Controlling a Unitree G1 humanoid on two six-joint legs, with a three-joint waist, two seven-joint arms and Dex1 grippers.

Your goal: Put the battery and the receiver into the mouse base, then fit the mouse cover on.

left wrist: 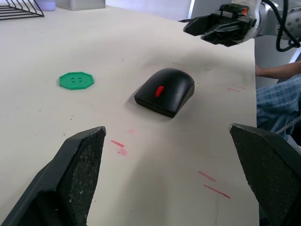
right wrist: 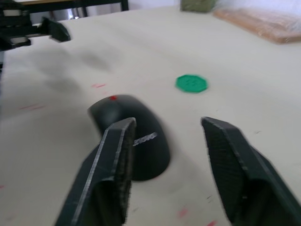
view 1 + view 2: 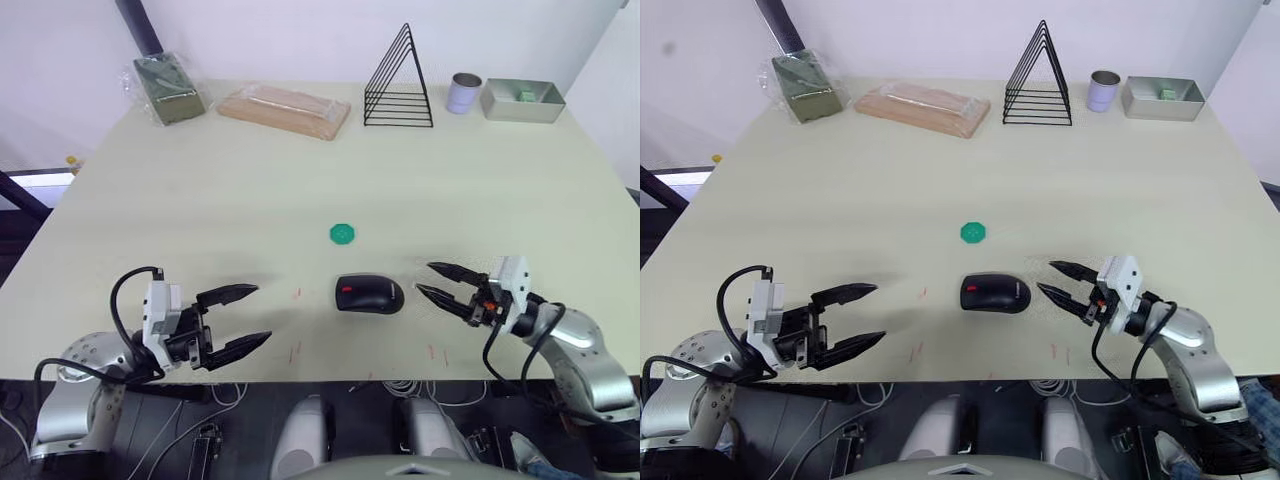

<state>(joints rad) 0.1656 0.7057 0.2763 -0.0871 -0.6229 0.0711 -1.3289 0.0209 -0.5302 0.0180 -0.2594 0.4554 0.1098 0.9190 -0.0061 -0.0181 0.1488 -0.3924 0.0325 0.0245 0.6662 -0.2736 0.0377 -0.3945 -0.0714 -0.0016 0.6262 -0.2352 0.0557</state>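
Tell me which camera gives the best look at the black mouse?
The left wrist view: the mouse sits whole and unblocked there, its red wheel plain. The eye views show it small, between the open left claw and open right claw. In the right wrist view a finger partly covers it.

Bare beige bench [image 3: 200,200] flanks the assembled black mouse [image 3: 369,294]; flat green octagonal disc [image 3: 343,234] sits just behind it.

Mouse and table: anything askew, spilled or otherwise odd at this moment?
Nothing stands out. The mouse sits flat on the table with its cover on, between the open left gripper and open right gripper. Neither touches it. The green disc lies flat nearby.
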